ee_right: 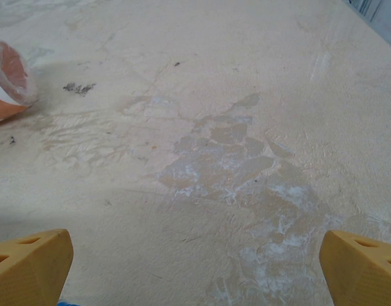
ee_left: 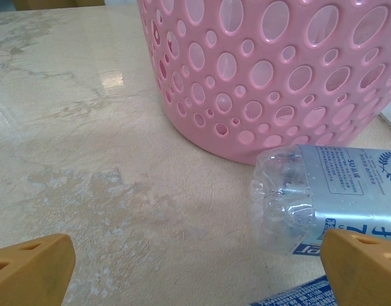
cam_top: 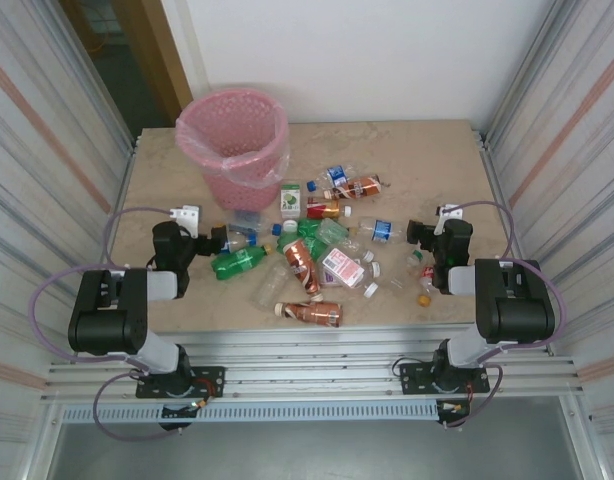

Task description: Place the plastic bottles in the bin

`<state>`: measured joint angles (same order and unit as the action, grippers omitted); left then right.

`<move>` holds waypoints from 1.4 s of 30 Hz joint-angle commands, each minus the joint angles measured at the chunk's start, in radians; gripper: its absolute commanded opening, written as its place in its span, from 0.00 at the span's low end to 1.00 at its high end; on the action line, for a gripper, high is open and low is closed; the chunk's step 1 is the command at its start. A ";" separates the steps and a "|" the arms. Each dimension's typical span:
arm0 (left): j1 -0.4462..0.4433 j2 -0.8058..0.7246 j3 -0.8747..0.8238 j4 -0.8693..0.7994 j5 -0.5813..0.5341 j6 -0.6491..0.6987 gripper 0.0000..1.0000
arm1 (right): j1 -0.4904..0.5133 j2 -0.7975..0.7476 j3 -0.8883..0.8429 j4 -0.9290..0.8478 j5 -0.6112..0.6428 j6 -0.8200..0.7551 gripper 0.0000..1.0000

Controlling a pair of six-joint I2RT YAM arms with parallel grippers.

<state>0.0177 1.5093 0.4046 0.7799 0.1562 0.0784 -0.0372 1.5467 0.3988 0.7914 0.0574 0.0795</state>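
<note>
- Left gripper [ee_left: 195, 275] spread wide, empty; clear bottle [ee_left: 323, 191] lying by one finger, bin [ee_left: 265, 70] just ahead: risks nudging bottle away or clipping bin wall when closing.
- Right gripper [ee_right: 195, 274] released, over bare tabletop [ee_right: 234, 146]; orange bottle [ee_right: 6, 80] ahead, cut off by frame edge.
- Plastic bottles [cam_top: 322, 250] heaped between both grippers; overlaps hide count.

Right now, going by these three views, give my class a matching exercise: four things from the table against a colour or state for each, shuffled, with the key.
Things:
1 bin
2 large bottle at the pile's left
3 right gripper
4 bottle at the pile's front

States:
a open, over bare tabletop
b pink, standing upright
c green, lying down
d orange-brown, lying down

Pairs: 1-b, 2-c, 3-a, 4-d
</note>
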 commanded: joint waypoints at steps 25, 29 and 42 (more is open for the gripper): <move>-0.005 -0.001 0.007 0.009 -0.010 -0.006 0.99 | -0.002 -0.010 0.006 0.013 0.009 0.026 0.98; -0.003 -0.043 0.032 -0.064 -0.030 -0.016 0.99 | -0.002 -0.011 0.004 0.015 0.008 0.027 0.98; -0.003 -0.244 0.047 -0.232 -0.138 -0.067 0.99 | -0.031 -0.131 0.059 -0.182 0.072 0.087 0.98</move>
<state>0.0177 1.3361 0.4274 0.5995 0.0719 0.0452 -0.0547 1.4635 0.4309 0.6731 0.0910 0.1242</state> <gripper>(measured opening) 0.989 0.978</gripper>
